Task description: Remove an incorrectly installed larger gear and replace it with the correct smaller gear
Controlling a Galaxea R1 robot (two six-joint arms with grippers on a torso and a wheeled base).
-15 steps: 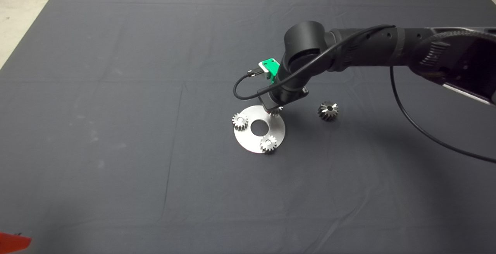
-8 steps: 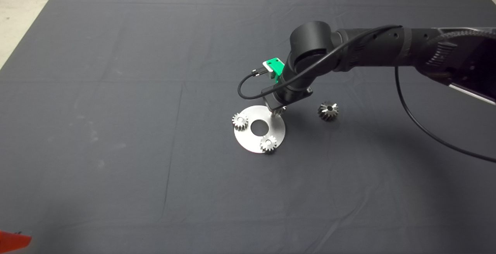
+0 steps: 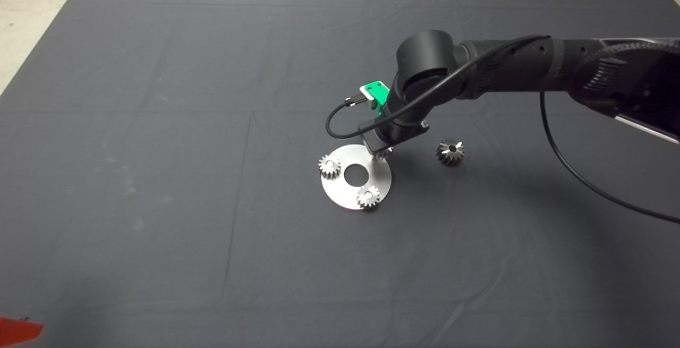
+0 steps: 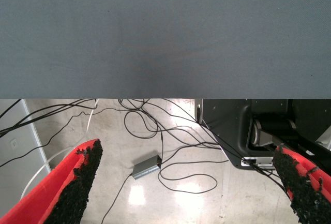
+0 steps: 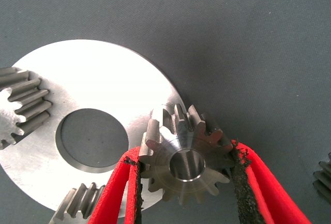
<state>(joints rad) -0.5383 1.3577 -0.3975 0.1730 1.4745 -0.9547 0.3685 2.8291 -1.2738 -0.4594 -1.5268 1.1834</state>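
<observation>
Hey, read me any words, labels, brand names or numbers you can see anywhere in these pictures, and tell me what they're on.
None: no readable text in any view. The metal disc, the smaller gear in the right gripper, the larger gear, the mat and the small grey box on the floor show no lettering.

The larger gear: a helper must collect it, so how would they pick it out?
On the dark mat, find the round silver plate. The larger gear lies alone on the mat beside it, toward the right arm. Unlike the plate's flatter gears, it is taller and darker.
</observation>
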